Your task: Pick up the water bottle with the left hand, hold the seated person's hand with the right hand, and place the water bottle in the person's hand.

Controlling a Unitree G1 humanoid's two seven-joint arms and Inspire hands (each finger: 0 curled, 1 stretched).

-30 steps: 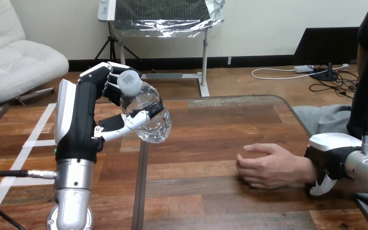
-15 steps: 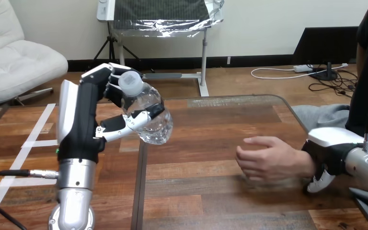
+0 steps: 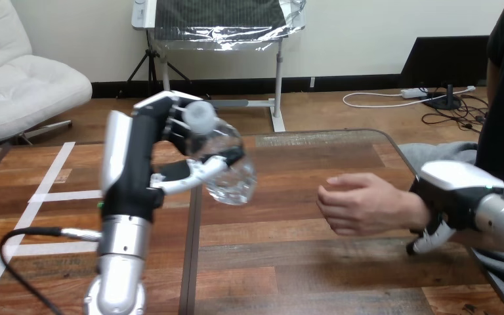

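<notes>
My left hand (image 3: 136, 164) is raised over the table's left part, shut on a clear water bottle (image 3: 228, 165) with a white cap. The bottle leans to the left, cap up, its base well above the wood. At the right, the person's hand (image 3: 362, 205) hangs above the table, loosely curled, thumb on top. My right hand (image 3: 455, 199) is at the person's wrist, with its fingers (image 3: 424, 243) curled under it. A gap of about a hand's width separates the bottle from the person's fingers.
The wooden table (image 3: 302, 275) stretches under both hands, its far edge rounded at the right corner. The person's torso is at the right edge of the view. A black cable (image 3: 23, 236) loops off my left forearm.
My left hand has carried the bottle to the right, nearer the person's hand. The person's hand, with my right hand at its wrist, has risen off the table and shifted slightly left.
</notes>
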